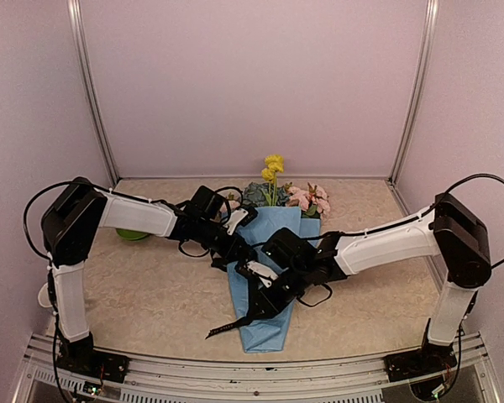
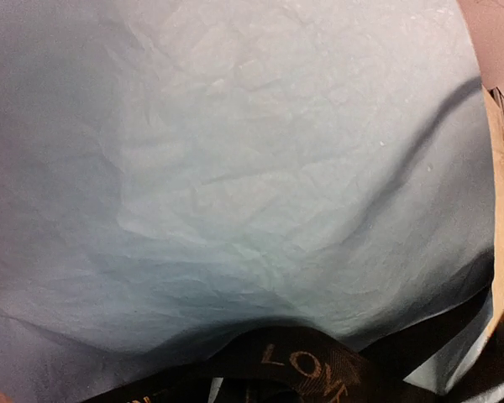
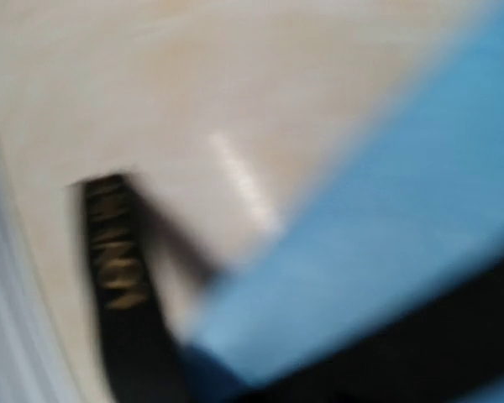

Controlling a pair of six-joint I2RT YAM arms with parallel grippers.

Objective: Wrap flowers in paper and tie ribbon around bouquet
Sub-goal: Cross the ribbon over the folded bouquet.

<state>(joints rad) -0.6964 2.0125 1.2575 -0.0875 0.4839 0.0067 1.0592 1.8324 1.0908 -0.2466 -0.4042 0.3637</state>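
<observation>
The bouquet (image 1: 265, 332) lies near-to-far; the ribbon (image 1: 228, 325) tail trails near-left of the right hand (image 1: 259, 277), grip impossible to tell; left hand (image 1: 235, 222) clenched.

Ahead of the left jaws the paper (image 2: 235, 168) is thin, matt and finely creased — the ribbon (image 2: 307, 369) nearest them is black woven cloth with pale printed letters. The desk (image 1: 151, 294) looks smooth, marbled, faintly glossy.

The left arm (image 1: 139, 216) reaches inward from a raised elbow, wrist bent down, and the left pincer (image 1: 233, 239) is closed tight. The right arm (image 1: 386, 242) stretches inward likewise. The right pincer (image 1: 254, 290) hangs just beside the left pincer, nearer the bases; its jaw gap cannot be told.
</observation>
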